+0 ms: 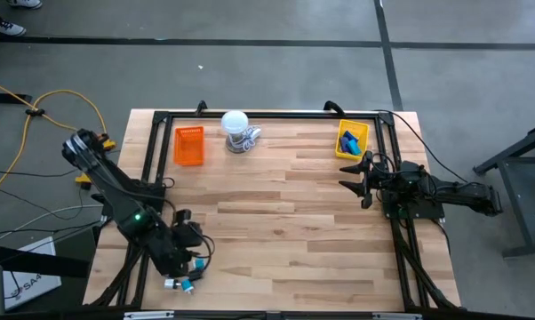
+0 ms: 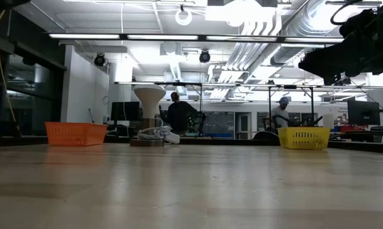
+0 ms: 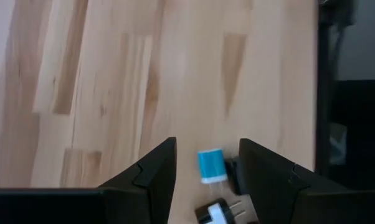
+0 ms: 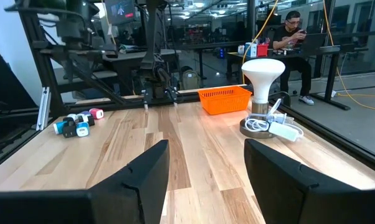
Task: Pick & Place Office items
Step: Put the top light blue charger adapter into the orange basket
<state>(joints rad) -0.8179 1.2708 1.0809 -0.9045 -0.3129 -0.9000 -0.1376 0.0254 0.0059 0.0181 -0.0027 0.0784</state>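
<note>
The left gripper [image 3: 206, 180], fingers parted and empty, hovers over a blue plug-like piece [image 3: 210, 166] among the office items [image 1: 184, 283] at the table's [image 1: 285, 222] near-left corner. The right gripper [image 1: 356, 174], spread wide, waits beside the yellow tray [image 1: 351, 140], which holds blue pieces. Orange tray [image 1: 188, 145] and white lamp-like object [image 1: 237, 131] stand close together.

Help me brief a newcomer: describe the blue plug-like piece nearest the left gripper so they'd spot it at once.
Start at the wooden table and go to its near left corner, where the left gripper hovers, open. The blue piece lies between its fingers, in a small cluster of bits. It is bright blue, with black and white bits beside it.
</note>
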